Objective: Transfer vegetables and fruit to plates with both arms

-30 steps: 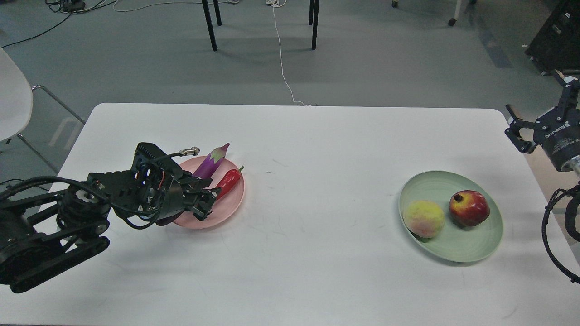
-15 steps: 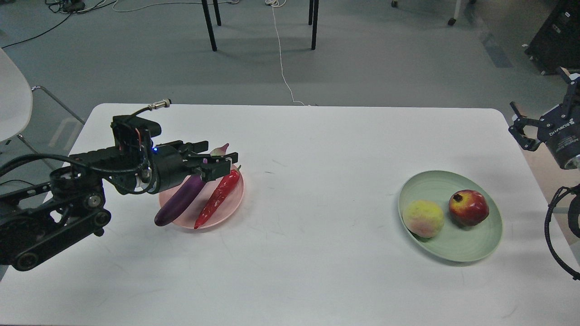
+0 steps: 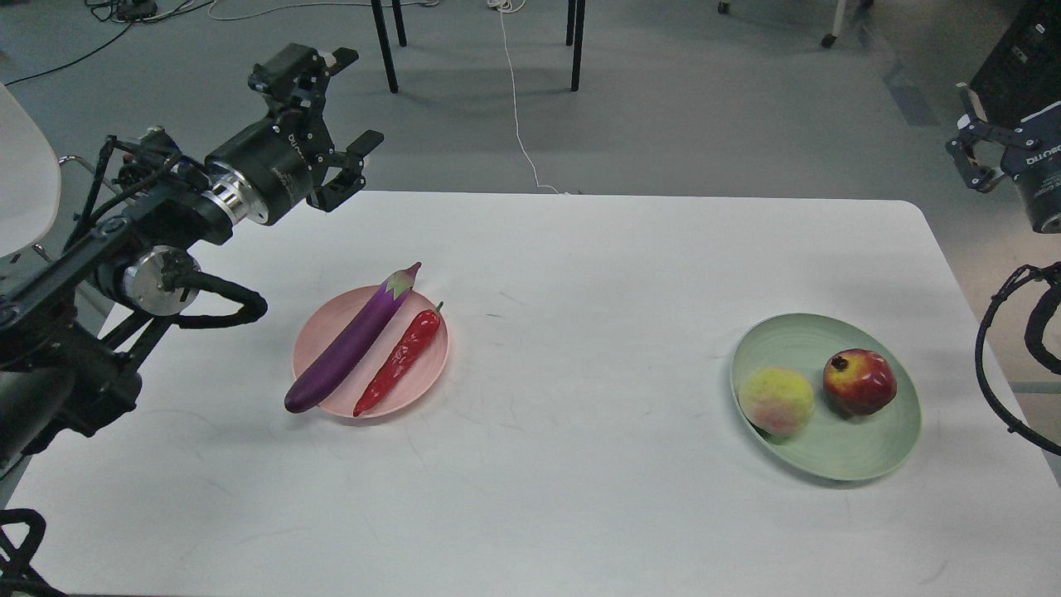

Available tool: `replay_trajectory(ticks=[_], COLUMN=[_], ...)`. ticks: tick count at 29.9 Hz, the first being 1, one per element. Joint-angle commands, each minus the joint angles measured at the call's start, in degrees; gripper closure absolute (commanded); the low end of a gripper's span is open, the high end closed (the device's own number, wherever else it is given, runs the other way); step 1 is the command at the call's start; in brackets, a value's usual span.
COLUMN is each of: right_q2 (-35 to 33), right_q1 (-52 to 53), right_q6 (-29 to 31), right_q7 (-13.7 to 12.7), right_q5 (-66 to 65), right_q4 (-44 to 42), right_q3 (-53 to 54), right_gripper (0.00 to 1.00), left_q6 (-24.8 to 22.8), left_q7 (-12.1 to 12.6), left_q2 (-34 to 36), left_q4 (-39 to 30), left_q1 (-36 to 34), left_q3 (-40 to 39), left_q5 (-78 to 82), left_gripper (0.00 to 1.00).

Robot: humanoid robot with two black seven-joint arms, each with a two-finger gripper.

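Observation:
The purple eggplant (image 3: 352,340) and the red chili pepper (image 3: 399,361) lie side by side on the pale pink plate (image 3: 423,377) at the table's left; the eggplant's blunt end sticks out over the plate's front rim. The yellow-pink peach (image 3: 775,401) and the dark red pomegranate (image 3: 859,382) sit on the pale green plate (image 3: 837,460) at the right. My left gripper (image 3: 352,101) is open and empty, raised high above the table's far left edge, well clear of the pink plate. My right gripper (image 3: 961,133) is open and empty, lifted at the view's right edge, beyond the table.
The white table (image 3: 564,497) carries only the two plates. A white chair (image 3: 21,191) stands off the table's left side. Black table legs (image 3: 385,46) and a white cable (image 3: 518,124) are on the floor behind.
My left gripper has let go over the pink plate, then risen and pulled back to the far left. The eggplant and chili now lie uncovered. My right gripper has risen slightly.

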Motion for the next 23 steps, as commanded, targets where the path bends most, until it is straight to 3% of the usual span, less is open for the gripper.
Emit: replay_trajectory(ticks=[1,9,13,23], right_q2=[3.92,12.45,13.07,13.6], right_q1=[1.44,2.06,1.89,1.27], right_q6=[0.0,0.0,0.0,0.0], right_q7=[-1.27,-9.0,-9.27,-9.01], right_q5=[0.43,0.87,0.87,0.7], right_q4=[-2.78,-11.31,-11.32,-11.76], right_q3=[0.43,9.39,9.57,8.52], right_gripper=[0.02,0.01,0.01,0.01], left_q6=[-3.87,-7.91,-9.32,-9.24], left_q7=[0.42,-1.16,-2.39,-3.36], left_q2=[-2.99,-4.39,-6.06,-6.51], left_q4=[6.49,12.55,16.95,17.22], left_q1=[0.01,0.01,0.01,0.01], left_q3=[-4.38,-4.65,-4.65,-4.57], left_q5=[-10.25,-15.02,-16.16,-17.22], left_gripper=[0.03,0.03,0.03,0.02])
